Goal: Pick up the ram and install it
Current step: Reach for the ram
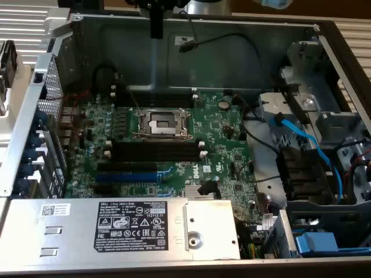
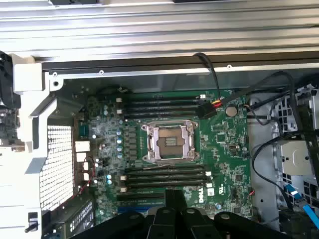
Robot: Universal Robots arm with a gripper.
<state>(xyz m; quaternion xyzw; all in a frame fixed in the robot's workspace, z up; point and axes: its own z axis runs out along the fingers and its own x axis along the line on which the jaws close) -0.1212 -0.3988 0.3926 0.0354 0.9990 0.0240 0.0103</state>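
Exterior view: an opened computer case, with the arm's claw [image 1: 155, 32] at the upper centre of the frame.
From the exterior view's left are shown the perforated side panel [image 1: 54, 84], the black memory slots [image 1: 156, 152], unfilled, below the processor socket [image 1: 162, 123] on the green motherboard [image 1: 226, 133], and a blue cable [image 1: 301, 139] at the right. The claw is closed, well above the board. The ram's place cannot be told.

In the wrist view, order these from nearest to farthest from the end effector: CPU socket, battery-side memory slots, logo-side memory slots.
1. Logo-side memory slots, just ahead of the end effector.
2. CPU socket, mid-board.
3. Battery-side memory slots, toward the case wall.
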